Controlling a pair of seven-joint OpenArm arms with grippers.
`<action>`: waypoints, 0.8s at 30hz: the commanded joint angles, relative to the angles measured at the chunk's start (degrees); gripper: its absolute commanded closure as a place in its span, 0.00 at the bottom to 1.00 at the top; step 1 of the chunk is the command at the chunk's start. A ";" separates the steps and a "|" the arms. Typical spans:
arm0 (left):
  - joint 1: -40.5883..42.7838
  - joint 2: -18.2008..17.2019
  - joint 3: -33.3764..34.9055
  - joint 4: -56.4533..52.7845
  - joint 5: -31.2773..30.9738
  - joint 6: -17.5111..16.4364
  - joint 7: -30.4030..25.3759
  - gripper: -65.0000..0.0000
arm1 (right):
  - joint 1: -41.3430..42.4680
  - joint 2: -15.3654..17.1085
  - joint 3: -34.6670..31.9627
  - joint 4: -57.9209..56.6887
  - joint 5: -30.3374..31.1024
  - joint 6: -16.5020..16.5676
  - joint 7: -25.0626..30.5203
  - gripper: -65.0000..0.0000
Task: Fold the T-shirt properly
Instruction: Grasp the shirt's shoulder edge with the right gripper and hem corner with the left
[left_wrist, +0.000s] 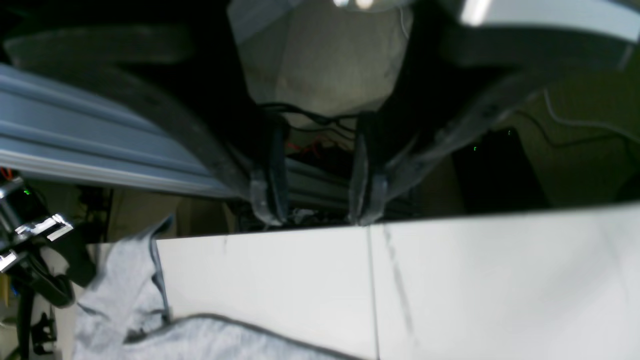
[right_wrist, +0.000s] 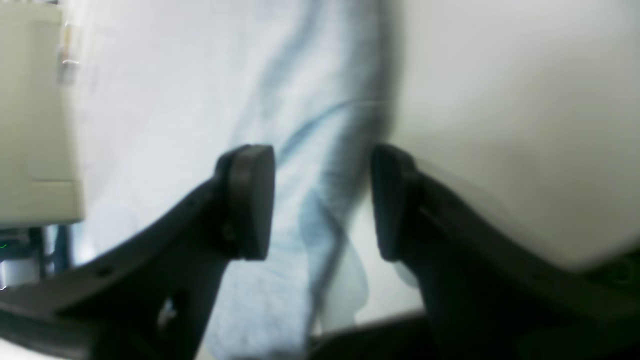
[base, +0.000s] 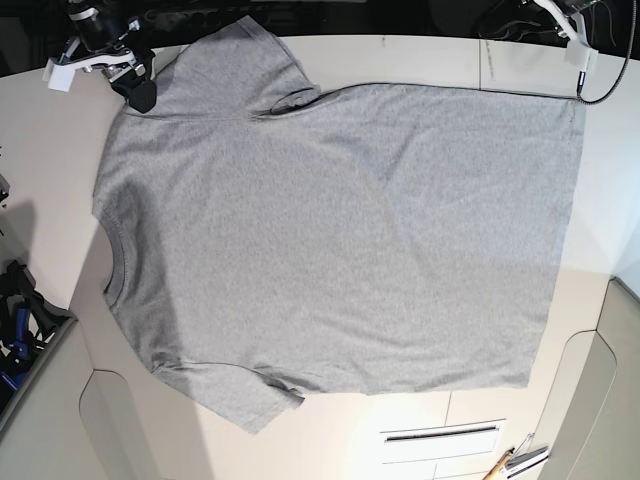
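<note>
The grey T-shirt (base: 340, 230) lies spread flat on the white table (base: 420, 60), plain side up, neck to the left and hem to the right. My right gripper (base: 140, 95) is at the far-left sleeve and shoulder. In the right wrist view it (right_wrist: 320, 200) is open, with a folded edge of the shirt (right_wrist: 310, 165) lying between the pads (right_wrist: 250, 200). My left gripper (left_wrist: 317, 220) is open and empty above the table's far edge, off the shirt (left_wrist: 125, 305). Its arm (base: 565, 25) is at the far right corner.
A slot handle (base: 440, 435) and small tools (base: 515, 462) are at the table's near edge. Blue-black gear (base: 15, 320) is off the left side. A metal rail (left_wrist: 100, 150) runs behind the far edge. A cable (base: 605, 85) hangs at the far right.
</note>
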 joint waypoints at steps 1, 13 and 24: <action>0.59 -0.61 -0.42 0.59 -1.07 -0.76 -0.09 0.62 | 0.24 0.07 -0.33 -0.33 -0.81 -1.09 0.04 0.52; -1.70 -0.66 -0.50 0.59 -1.05 -0.76 -0.11 0.62 | 0.52 0.00 -2.64 -1.40 -2.43 -0.85 0.02 0.91; -9.51 -0.63 -10.49 0.46 0.57 -0.76 -0.11 0.48 | 0.52 -0.02 -2.64 -1.40 -3.21 -0.85 -0.42 1.00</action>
